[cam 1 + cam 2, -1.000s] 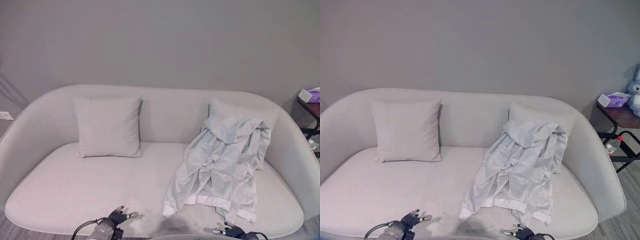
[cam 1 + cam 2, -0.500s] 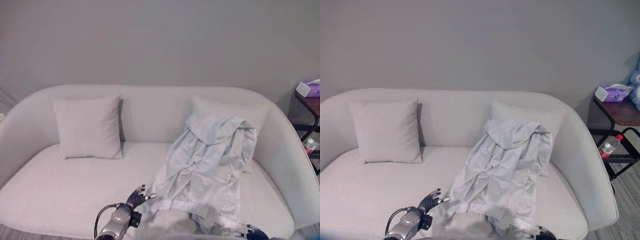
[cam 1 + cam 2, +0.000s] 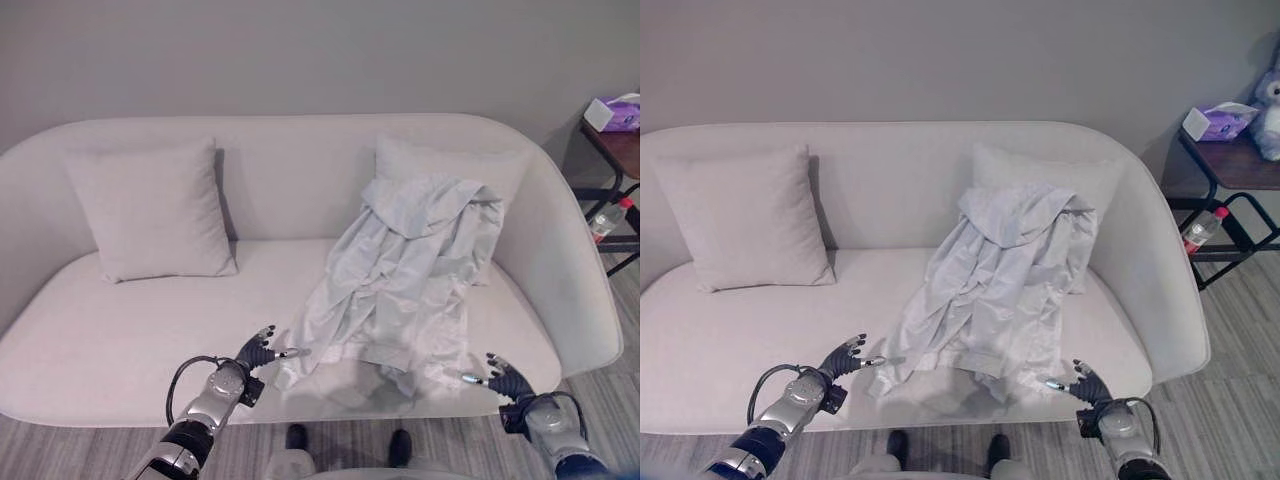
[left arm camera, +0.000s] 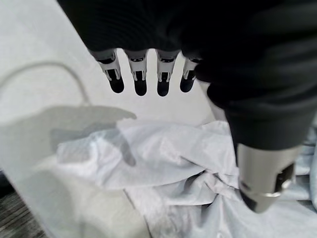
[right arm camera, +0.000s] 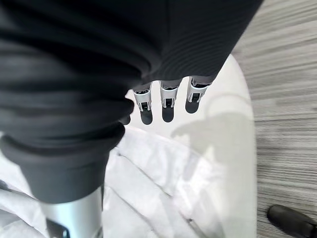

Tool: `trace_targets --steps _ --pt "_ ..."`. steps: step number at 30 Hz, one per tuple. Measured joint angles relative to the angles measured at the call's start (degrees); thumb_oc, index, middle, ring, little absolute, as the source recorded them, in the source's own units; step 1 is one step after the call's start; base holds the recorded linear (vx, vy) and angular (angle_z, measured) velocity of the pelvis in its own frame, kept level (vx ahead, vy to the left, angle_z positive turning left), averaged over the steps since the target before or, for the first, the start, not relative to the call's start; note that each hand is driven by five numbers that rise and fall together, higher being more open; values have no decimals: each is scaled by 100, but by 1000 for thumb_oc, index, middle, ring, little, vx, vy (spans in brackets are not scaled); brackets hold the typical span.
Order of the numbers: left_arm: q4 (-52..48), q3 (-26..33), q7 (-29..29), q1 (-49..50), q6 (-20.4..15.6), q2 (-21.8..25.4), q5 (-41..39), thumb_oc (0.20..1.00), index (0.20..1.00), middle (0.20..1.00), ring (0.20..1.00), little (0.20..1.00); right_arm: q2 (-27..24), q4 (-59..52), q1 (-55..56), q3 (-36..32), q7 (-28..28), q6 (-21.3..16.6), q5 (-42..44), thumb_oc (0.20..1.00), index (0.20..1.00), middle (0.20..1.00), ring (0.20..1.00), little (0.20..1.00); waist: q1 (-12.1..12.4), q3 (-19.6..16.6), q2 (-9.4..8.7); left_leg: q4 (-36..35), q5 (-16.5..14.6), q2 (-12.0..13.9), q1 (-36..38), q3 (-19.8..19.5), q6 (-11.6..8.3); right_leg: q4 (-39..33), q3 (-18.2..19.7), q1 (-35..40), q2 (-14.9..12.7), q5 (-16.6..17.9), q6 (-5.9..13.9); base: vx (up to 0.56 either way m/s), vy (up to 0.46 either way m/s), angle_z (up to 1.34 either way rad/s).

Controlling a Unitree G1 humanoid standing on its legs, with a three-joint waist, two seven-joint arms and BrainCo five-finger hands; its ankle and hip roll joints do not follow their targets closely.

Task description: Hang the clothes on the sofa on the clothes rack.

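Fabric of the pale jacket (image 3: 405,270) is looking thin, limp and slippery, draping over the sofa (image 3: 110,340) just ahead of both hands. Left hand (image 3: 256,352) and right hand (image 3: 505,378) are hovering with fingers spread, holding nothing; bunching the hem nearest them, or the collar farther beyond, seems the surest hold.

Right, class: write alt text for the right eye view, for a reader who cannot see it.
A pale garment lies draped over a light sofa, from a cushion at the backrest down to the seat's front edge. The left robot hand and the right robot hand reach toward its lower corners, fingers open, holding nothing. Another cushion leans at the sofa's other end.
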Motion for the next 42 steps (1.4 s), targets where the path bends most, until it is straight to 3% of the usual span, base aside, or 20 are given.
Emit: trace_targets --steps 2,6,8,11,18,26,28,32,36,42 --pt "-116 -9 35 -268 10 29 -1 1000 1000 1000 1000 1000 7 -203 -261 26 -77 -2 2 1000 1000 1000 1000 1000 11 140 -75 35 85 -75 -107 17 45 -80 18 -74 -40 286 12 -32 34 -2" --pt "-307 -205 98 -762 51 54 -3 1000 1000 1000 1000 1000 -58 -300 -797 126 -222 18 5 1000 1000 1000 1000 1000 14 420 -118 35 104 -164 -97 64 84 -68 90 -93 -92 344 5 -76 54 -5" --pt "-311 -659 146 -1677 49 197 -1 1000 1000 1000 1000 1000 -361 -275 -1589 430 -352 51 6 1000 1000 1000 1000 1000 15 932 -130 35 157 -176 -169 58 82 -73 89 -155 -109 447 9 -91 12 -1" --pt "-327 -907 196 -2434 49 220 -2 1000 1000 1000 1000 1000 -447 25 -2286 470 -481 45 9 1000 1000 1000 1000 1000 20 1284 -172 35 198 -163 -228 27 31 -78 86 -200 -96 487 -3 -84 -7 3" --pt "-507 -1386 301 -3536 33 387 -4 1000 1000 1000 1000 1000 -1004 376 -3099 524 -795 91 19 1000 1000 1000 1000 1000 35 2164 -56 36 318 -148 -487 -22 37 -80 57 -442 -80 581 -6 -66 -30 3" --pt "-235 -1613 579 -4425 22 825 -6 1000 1000 1000 1000 1000 -1481 -107 -3317 400 -1117 59 128 1000 1000 1000 1000 1000 24 2190 -77 37 389 -73 -1074 -43 41 -79 62 -1021 -12 644 -62 -25 -46 0" --pt "216 -2087 695 -5086 -9 1134 -4 1000 1000 1000 1000 1000 -2024 -432 -3371 415 -1199 -35 124 1000 1000 1000 1000 1000 17 2194 -98 38 466 -53 -1465 -93 41 -78 65 -1392 4 684 -115 -55 -64 7" --pt "515 -2162 818 -5303 -3 1249 -5 1000 1000 1000 1000 1000 -2334 -371 -3573 451 -1319 -39 124 1000 1000 1000 1000 1000 -9 2217 -149 39 505 -35 -1658 -115 41 -77 52 -1573 3 712 -131 -6 -7 2" --pt "1103 -2505 881 -5651 -12 1226 -8 1000 1000 1000 1000 1000 -2700 116 -4223 1010 -1349 -63 130 1000 1000 1000 1000 1000 -72 2215 -155 38 513 -45 -1733 -170 43 -77 0 -1616 -7 713 -132 -4 -16 6" --pt "1091 -2442 1099 -5958 -21 1324 -30 1000 1000 1000 1000 1000 -3030 183 -4928 1493 -1440 -142 129 1000 1000 1000 1000 1000 -77 2205 -213 39 582 -46 -1966 -218 44 -77 -29 -1824 -4 774 -193 -3 -10 3"
